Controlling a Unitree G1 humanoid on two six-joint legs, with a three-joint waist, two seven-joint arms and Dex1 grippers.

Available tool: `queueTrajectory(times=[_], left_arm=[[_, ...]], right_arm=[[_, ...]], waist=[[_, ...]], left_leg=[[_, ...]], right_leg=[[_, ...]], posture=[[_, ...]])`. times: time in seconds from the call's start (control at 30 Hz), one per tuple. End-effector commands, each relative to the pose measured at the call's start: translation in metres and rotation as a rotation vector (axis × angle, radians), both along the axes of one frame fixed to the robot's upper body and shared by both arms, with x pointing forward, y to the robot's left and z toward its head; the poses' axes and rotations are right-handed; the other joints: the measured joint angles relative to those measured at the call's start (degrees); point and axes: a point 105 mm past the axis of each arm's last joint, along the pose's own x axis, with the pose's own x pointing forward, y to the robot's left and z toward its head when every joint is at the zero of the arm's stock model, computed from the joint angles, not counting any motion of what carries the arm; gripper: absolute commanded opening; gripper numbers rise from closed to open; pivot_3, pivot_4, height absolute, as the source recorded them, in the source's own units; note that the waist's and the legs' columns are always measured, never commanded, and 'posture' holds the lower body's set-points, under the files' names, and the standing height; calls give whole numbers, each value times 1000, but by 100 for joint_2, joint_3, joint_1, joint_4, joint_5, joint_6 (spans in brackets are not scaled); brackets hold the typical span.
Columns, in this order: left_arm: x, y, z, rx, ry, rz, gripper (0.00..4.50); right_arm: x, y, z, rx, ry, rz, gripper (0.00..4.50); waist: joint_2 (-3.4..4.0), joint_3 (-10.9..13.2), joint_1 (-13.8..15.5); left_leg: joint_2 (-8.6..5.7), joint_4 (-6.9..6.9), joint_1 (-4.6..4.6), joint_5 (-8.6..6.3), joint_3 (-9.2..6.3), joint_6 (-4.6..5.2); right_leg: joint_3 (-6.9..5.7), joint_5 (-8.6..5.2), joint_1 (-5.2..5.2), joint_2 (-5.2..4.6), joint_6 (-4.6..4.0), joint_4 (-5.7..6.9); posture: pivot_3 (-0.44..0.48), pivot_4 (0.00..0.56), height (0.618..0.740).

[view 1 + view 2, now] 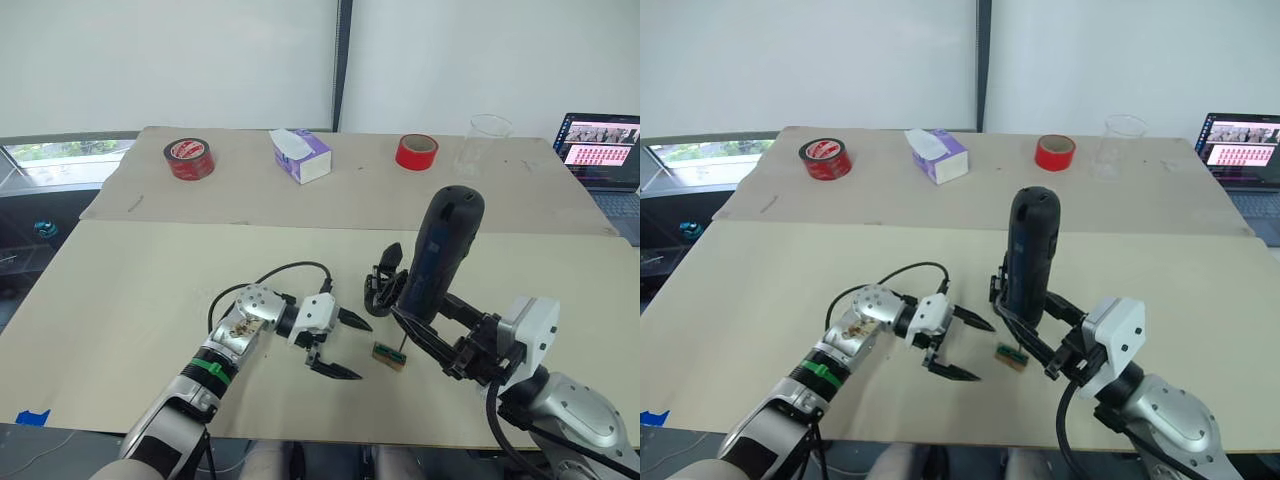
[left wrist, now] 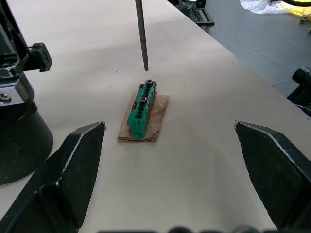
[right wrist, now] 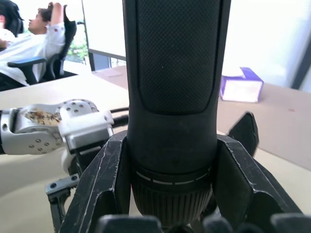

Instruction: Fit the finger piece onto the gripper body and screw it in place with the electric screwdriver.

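Right gripper (image 1: pixel 432 335) is clamped around the lower end of the electric screwdriver (image 1: pixel 440 250), holding the thick black tool nearly upright, its top leaning slightly right. Its thin metal bit (image 2: pixel 141 34) points down and hangs just above the far end of a small green-and-brown block (image 1: pixel 389 356), apart from it; the block lies flat on the near part of the table (image 1: pixel 120 300), and two screw heads show along its green top in the left wrist view.

Left of the block, the left gripper (image 1: pixel 340 345) hovers low over the table with its two black fingers spread wide and nothing between them, the tips pointing right toward the block.

Just beyond the screwdriver's lower end, the gripper body (image 1: pixel 383 285) sits on the table, a chunky black piece partly hidden by the tool. I cannot make out the finger piece as a separate part.

Farther back, on a second board, stand a red tape roll (image 1: pixel 190 159) at the left, a purple tissue box (image 1: pixel 300 155), another red tape roll (image 1: pixel 416 152), and a clear cup (image 1: pixel 483 146). A laptop (image 1: pixel 602 145) sits open at the far right.
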Motion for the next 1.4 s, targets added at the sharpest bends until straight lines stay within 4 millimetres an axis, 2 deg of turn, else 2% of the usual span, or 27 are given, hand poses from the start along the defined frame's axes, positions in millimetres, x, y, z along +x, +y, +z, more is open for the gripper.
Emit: queueTrajectory(times=[0.03,1.03,1.2,1.4], left_arm=[[2,-2,10,-22,-22,-14,4500],[4,-5,15,-34,-60,-14,4500],[4,-6,15,-37,-61,-15,4500],[4,-7,16,-40,-63,-15,4500]], right_arm=[[-13,4,24,6,-113,24,1904],[-5,6,20,10,-94,32,1904],[8,3,14,-2,-88,29,1904],[10,3,9,-5,-76,31,1904]], waist=[[0,0,-11],[-1,0,-37],[-1,0,-43],[-1,0,-44]], left_leg=[[0,0,1,0,0,0],[1,0,1,-1,-2,2],[1,0,2,-1,-1,3],[1,-1,0,-1,-1,2]], right_leg=[[0,-1,0,0,1,0],[0,-1,0,0,2,0],[0,-1,0,0,2,0],[-1,0,-1,0,0,-1]], posture=[[0,150,740],[0,150,740],[0,150,740],[0,150,740]])
